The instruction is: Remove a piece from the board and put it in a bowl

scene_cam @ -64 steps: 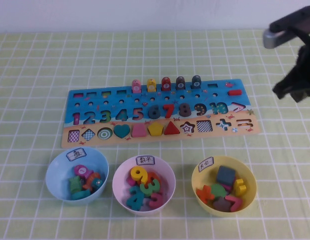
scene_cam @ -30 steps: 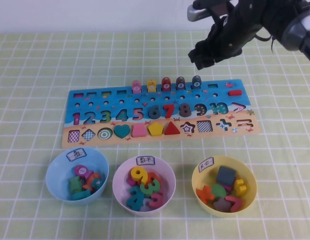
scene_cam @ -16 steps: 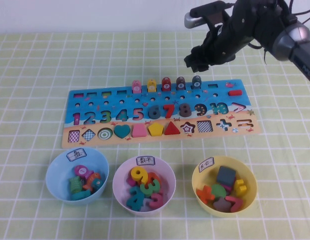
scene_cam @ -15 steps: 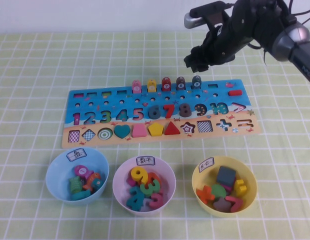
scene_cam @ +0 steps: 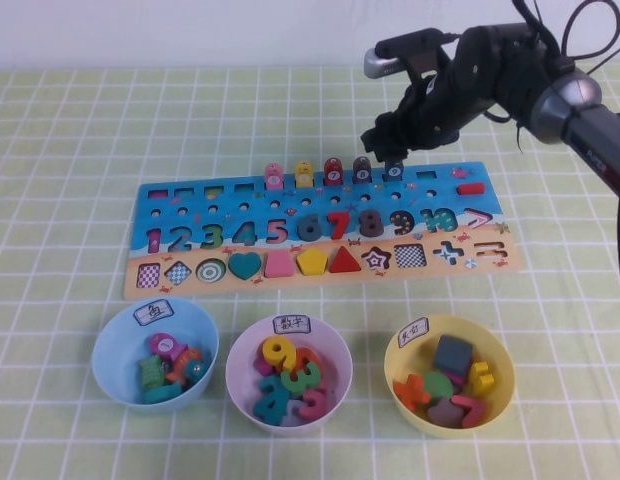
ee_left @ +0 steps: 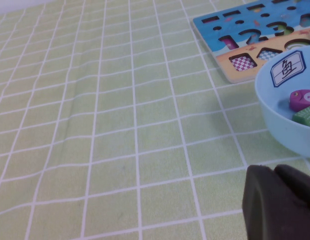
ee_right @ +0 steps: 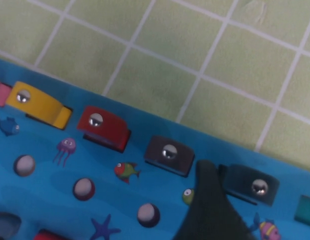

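The right gripper (scene_cam: 388, 143) hangs just above the far edge of the board (scene_cam: 190, 210), fingers apart, holding nothing. The piece (scene_cam: 394, 170) stands upright in its slot on the board, directly below that gripper. The bowl (scene_cam: 115, 345) sits near the board's near-left corner; the left gripper (ee_left: 277, 205) is beside the bowl, its finger state unclear.
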